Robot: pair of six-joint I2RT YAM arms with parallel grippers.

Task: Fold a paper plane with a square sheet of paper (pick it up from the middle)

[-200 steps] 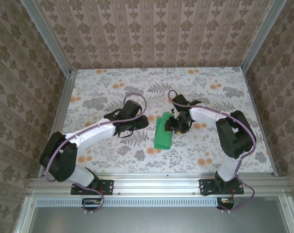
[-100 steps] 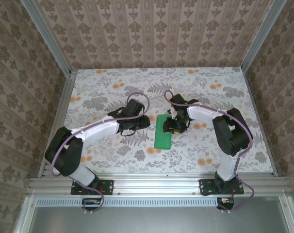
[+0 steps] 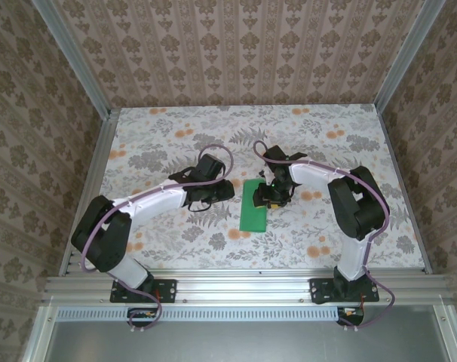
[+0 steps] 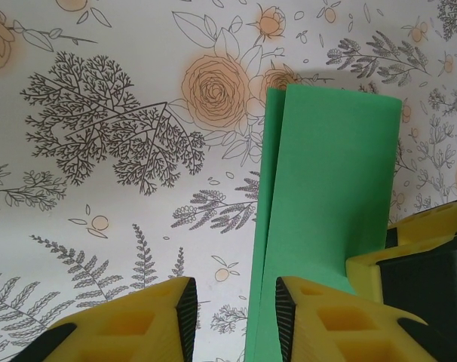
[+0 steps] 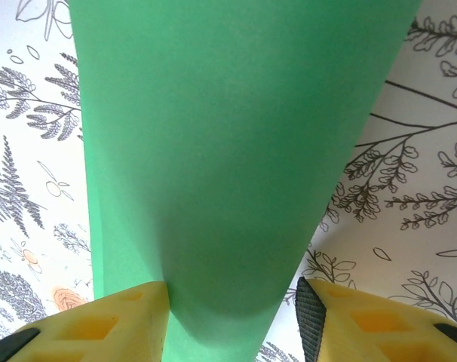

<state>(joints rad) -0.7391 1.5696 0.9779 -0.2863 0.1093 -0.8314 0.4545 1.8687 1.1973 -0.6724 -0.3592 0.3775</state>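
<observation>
- One square sheet of paper, folded into a narrow green strip, lies flat around the middle of the counter
- left gripper sits just beside its left edge, jaws partly apart, holding nothing
- right gripper jaws straddle the strip, can't tell if they're pinching it

There is one square sheet of paper, bright green; its overlapped edge in the left wrist view shows two layers. There is one table with a flowered cover. The arms number two: one left arm and one right arm. The grippers also number two, the left gripper and the right gripper. Each has two yellow fingers, four altogether. Three wallpapered walls can be counted.
</observation>
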